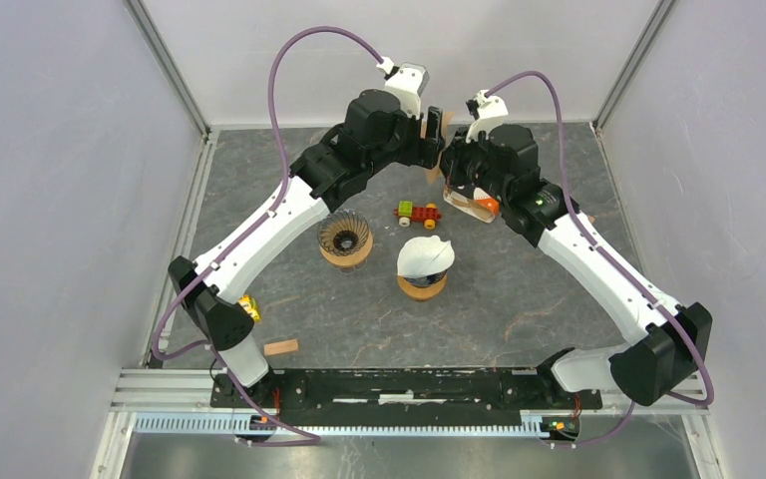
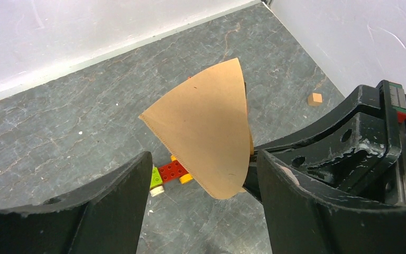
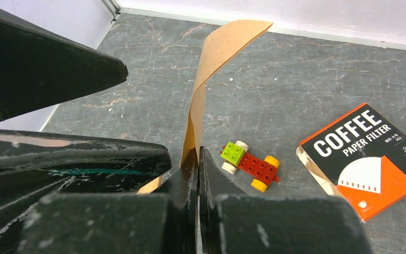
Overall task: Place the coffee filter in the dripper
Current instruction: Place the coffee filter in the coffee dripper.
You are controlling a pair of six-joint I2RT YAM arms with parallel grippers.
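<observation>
A brown paper coffee filter [image 3: 217,58] stands upright, pinched at its lower edge by my right gripper [image 3: 198,159], which is shut on it. In the left wrist view the filter [image 2: 206,132] hangs as a flat fan, its lower tip between the spread fingers of my open left gripper [image 2: 203,180], which touch nothing. Both grippers meet in the air at the back middle of the table, where the filter [image 1: 446,120] just shows. The empty dark ribbed dripper [image 1: 345,238] stands on a wooden ring left of centre, well in front of the grippers.
A second dripper [image 1: 425,261] holds a white filter. A Lego car [image 1: 417,213] lies below the grippers, next to a coffee filter pack [image 3: 367,159]. A small wooden cube [image 2: 315,99] sits near the right wall. A wooden block [image 1: 280,347] and a yellow piece [image 1: 250,307] lie by the left base.
</observation>
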